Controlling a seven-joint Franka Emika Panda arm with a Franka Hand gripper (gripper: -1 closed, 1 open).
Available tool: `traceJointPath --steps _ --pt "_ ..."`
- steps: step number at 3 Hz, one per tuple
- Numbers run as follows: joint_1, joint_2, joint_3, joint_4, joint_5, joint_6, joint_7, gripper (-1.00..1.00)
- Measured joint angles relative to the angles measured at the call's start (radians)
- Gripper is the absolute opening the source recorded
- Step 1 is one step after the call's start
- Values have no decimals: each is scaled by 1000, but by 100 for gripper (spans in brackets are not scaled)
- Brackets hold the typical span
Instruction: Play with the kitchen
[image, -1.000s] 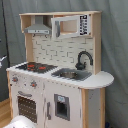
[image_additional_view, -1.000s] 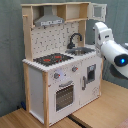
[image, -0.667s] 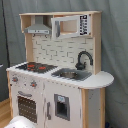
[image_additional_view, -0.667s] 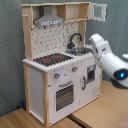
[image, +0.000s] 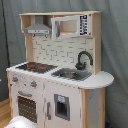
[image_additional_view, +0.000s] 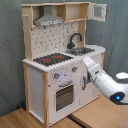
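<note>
Toy kitchen (image_additional_view: 55, 75) looks big, rigid, heavy wood — work knobs (image_additional_view: 56, 76) or oven door (image_additional_view: 65, 95) at counter's front edge; hand's grip state can't tell.

The kitchen (image: 55, 75) is finished in white and light wood, with a black-red stovetop (image_additional_view: 53, 59), a grey hood (image: 38, 29) and a black faucet (image: 83, 59).

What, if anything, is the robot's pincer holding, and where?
Cannot be told: the arm reaches to the kitchen front, and its pincer end is hidden.
</note>
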Motion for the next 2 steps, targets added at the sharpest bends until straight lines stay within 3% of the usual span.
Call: traceJointPath --steps 2 --pt "-1 7 121 -15 -13 70 -148 100"
